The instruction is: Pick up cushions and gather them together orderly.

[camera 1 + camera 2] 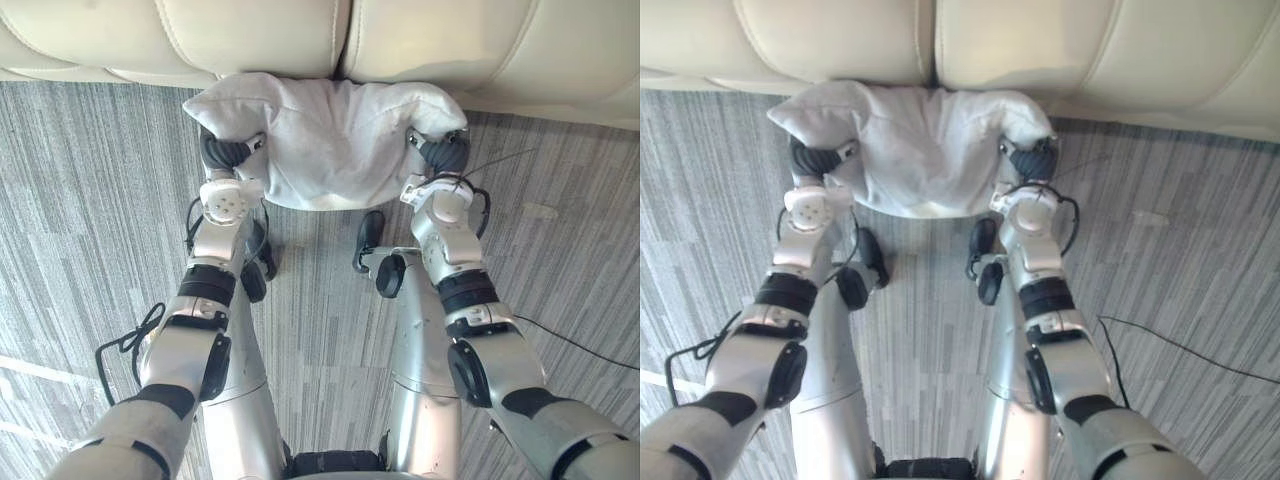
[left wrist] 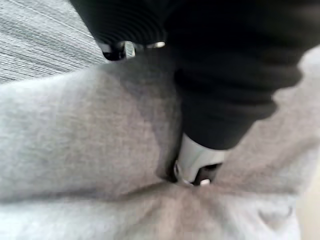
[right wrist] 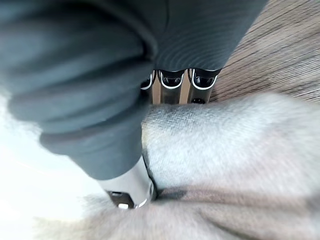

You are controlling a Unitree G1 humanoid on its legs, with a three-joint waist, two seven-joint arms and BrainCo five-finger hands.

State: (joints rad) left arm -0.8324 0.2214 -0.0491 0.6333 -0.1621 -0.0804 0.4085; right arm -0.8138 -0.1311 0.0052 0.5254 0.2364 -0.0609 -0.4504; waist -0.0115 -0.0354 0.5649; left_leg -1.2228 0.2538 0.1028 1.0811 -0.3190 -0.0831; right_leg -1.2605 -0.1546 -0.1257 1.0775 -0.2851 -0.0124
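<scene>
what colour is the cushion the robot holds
Plain white, no pattern; the cushion shows best in the left eye view.

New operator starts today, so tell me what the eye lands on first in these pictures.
The white cushion stands out first, at the middle of the head views just in front of the cream sofa. The left hand and the right hand grip its two ends, each pinching the fabric. Grey striped carpet lies below.

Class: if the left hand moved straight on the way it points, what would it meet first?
The white cushion that the left hand pinches; just behind it, probably the cream sofa.
</scene>
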